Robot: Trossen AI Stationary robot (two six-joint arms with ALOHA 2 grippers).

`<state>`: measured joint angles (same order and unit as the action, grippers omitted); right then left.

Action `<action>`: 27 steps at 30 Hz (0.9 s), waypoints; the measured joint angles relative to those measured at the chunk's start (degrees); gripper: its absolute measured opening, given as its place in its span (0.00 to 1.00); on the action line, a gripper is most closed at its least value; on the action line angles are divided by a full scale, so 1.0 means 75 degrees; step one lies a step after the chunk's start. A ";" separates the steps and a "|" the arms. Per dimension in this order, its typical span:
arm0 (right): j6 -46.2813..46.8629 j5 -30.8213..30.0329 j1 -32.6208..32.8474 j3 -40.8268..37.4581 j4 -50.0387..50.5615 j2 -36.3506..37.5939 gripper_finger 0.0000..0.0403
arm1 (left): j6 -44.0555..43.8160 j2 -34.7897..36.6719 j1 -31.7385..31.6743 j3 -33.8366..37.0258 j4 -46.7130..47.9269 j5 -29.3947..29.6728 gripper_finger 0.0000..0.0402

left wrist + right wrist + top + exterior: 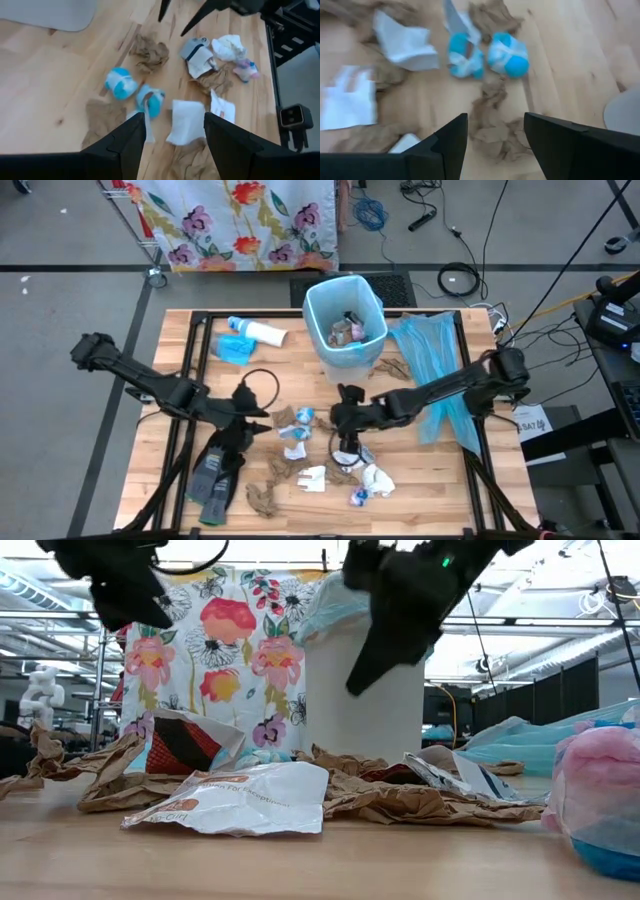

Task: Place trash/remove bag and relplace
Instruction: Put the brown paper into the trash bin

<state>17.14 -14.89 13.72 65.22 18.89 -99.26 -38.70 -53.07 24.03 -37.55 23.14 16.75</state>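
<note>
Desk (pixel 420 470) strewn with trash (pixel 300 442); bin (pixel 345 328) at 12 o'clock. Right pincer (pixel 347 448) spread, empty above wads; left pincer (pixel 262 415) spread. Collecting step; next, descend and pinch.

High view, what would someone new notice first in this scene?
Probably the pale blue bin at the table's far edge, already holding some trash. Next, the crumpled paper scattered across the middle of the table, with the right gripper hanging open just above it. The left gripper waits open to the side, above the dark gloves.
</note>
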 joint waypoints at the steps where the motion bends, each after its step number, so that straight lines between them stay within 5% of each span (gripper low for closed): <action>1: -0.0002 0.0016 -0.0030 0.0044 -0.0015 -0.0144 0.47 | 0.0002 0.0200 0.0000 0.0120 -0.0006 -0.0043 0.51; 14: 0.0737 0.0408 -0.0443 0.0449 -0.0340 -0.1943 0.45 | 0.0022 0.2141 0.0000 0.0715 0.1729 -0.0422 0.51; 21: 0.2357 0.0773 -0.0422 0.0913 0.0042 -0.2178 0.05 | 0.0223 0.2907 0.0000 0.0712 0.1792 -0.0419 0.51; 27: 0.2711 0.0859 -0.0073 0.2042 0.1764 -0.1667 0.02 | 0.0204 0.2998 0.0000 0.0712 0.1192 -0.0416 0.51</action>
<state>37.47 -8.45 13.17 80.53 32.13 -111.76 -37.17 -30.59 24.03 -32.21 32.08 13.63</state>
